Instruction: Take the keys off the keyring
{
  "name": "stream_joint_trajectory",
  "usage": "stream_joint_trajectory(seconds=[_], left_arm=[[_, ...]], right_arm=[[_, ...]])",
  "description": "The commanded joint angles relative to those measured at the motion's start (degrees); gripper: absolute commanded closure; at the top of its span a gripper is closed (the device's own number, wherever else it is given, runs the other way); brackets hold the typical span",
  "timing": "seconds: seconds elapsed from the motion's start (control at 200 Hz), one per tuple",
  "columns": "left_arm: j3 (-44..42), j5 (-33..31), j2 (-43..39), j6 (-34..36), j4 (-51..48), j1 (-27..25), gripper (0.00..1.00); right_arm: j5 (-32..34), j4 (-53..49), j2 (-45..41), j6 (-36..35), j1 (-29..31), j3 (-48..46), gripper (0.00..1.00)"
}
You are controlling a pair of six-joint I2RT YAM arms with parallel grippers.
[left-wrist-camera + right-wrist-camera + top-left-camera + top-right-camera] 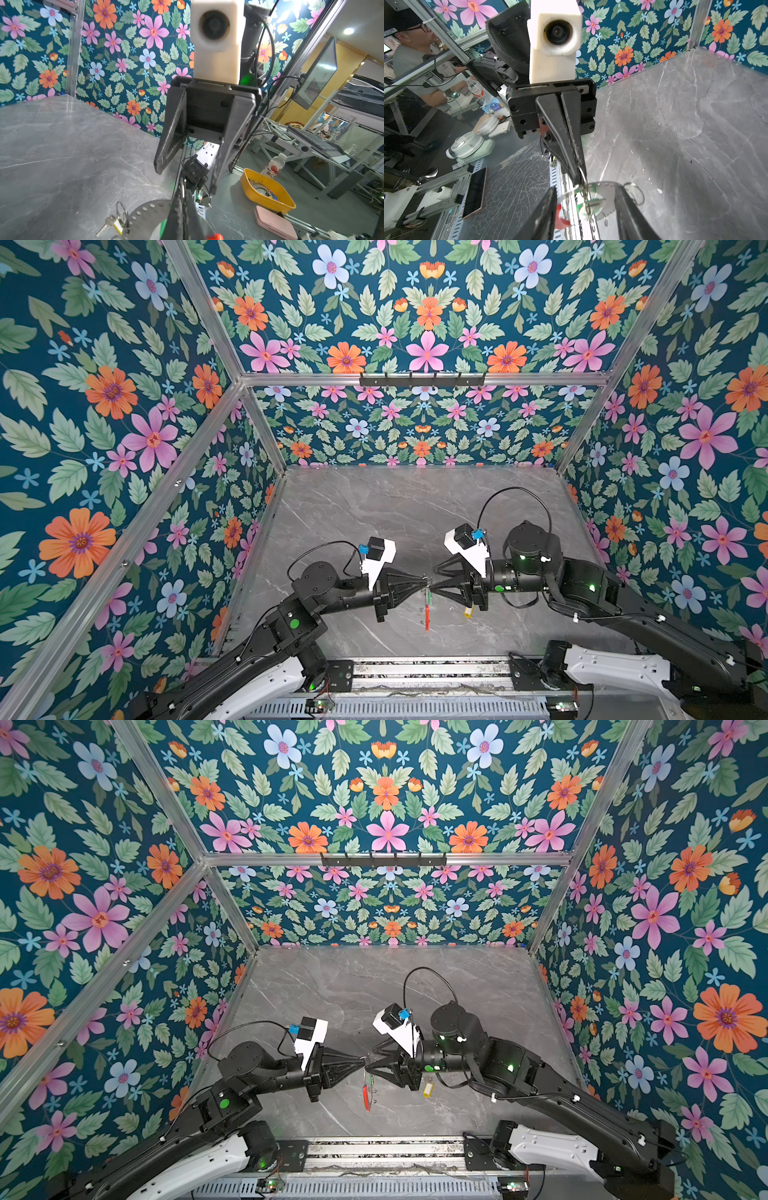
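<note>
Along the lower edge of both top views, an aluminium base rail (428, 668) carries the two arm mounts. Beyond it lies the grey marble-pattern tabletop (374, 522). In the lower centre of both top views, the left gripper (424, 581) and the right gripper (433, 577) meet tip to tip above this surface. The left gripper is closed, pinching the rim of the keyring (427, 605). The keyring hangs edge-on below the tips, with its red sleeve (427, 620) lowest. The right gripper's jaws stand apart. The right wrist view shows the ring between them, but contact cannot be determined. The green-tagged key (591, 204) hangs against the face of the ring. The yellow-tagged key (468, 610) lies on the tabletop to the right of the ring, below the right gripper body and apart from the ring. Floral wall panels (424, 427) in an aluminium frame close the left, right and far sides. A black hook rail (422, 379) is fixed to the far crossbar at upper centre. Outside the cell, the left wrist view shows a yellow tray (261, 200) holding small items too indistinct to identify. A pink case (274, 223) lies just beside the tray, and a plastic bottle (274, 166) stands beyond it.
</note>
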Motion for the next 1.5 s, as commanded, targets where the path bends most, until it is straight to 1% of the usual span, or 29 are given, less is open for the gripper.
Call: stream_joint_trajectory(seconds=[0.0, 0.17, 0.335, 0.51, 0.62, 0.785, 0.89, 0.955, 1.05, 1.115, 1.19, 1.495], left_arm=[[-1.74, -2.86, -1.71, -0.76, 9.34, 0.01, 1.00], [-4.52, -3.14, -2.59, -1.87, 15.30, -0.01, 1.00], [-6.85, -3.61, -2.49, -3.23, 20.99, -0.01, 1.00], [-9.40, -4.54, -2.15, -4.75, 26.41, 0.03, 1.00], [-10.77, -5.53, -2.11, -5.50, 29.31, 0.04, 1.00], [-13.09, -6.85, -1.94, -6.77, 33.56, 0.02, 1.00], [-13.50, -7.18, -1.88, -6.98, 34.06, 0.00, 1.00], [-13.51, -7.24, -1.88, -6.97, 34.08, 0.01, 1.00], [-13.55, -7.36, -1.81, -7.11, 34.24, -0.01, 1.00], [-13.55, -7.35, -1.71, -7.11, 34.32, 0.05, 1.00], [-13.59, -7.36, -1.56, -7.11, 34.40, 0.04, 1.00], [-13.20, -6.56, -0.05, -7.46, 35.56, 0.03, 1.00]], right_arm=[[0.96, 10.96, -2.15, 1.75, 0.04, -3.75, 0.49], [0.19, 20.06, -4.19, 3.73, 0.04, -8.99, 0.48], [-1.74, 28.38, -3.82, 6.45, 0.01, -11.75, 0.48], [-2.57, 33.25, -2.58, 8.79, 0.01, -13.12, 0.48], [-2.68, 35.52, -2.12, 10.13, 0.05, -14.21, 0.49], [-3.03, 39.70, -1.54, 12.39, 0.01, -16.35, 0.56], [-3.30, 40.56, -1.17, 12.86, 0.02, -16.94, 0.61], [-3.60, 40.52, -1.06, 12.87, 0.03, -16.98, 0.66], [-3.74, 40.74, -1.04, 13.05, 0.05, -17.33, 0.70], [-3.89, 40.89, -0.97, 13.06, 0.05, -17.42, 0.75], [-3.91, 40.88, -0.88, 13.20, -0.01, -17.52, 0.79], [-4.00, 40.00, -0.18, 13.31, 0.03, -16.99, 0.82]])
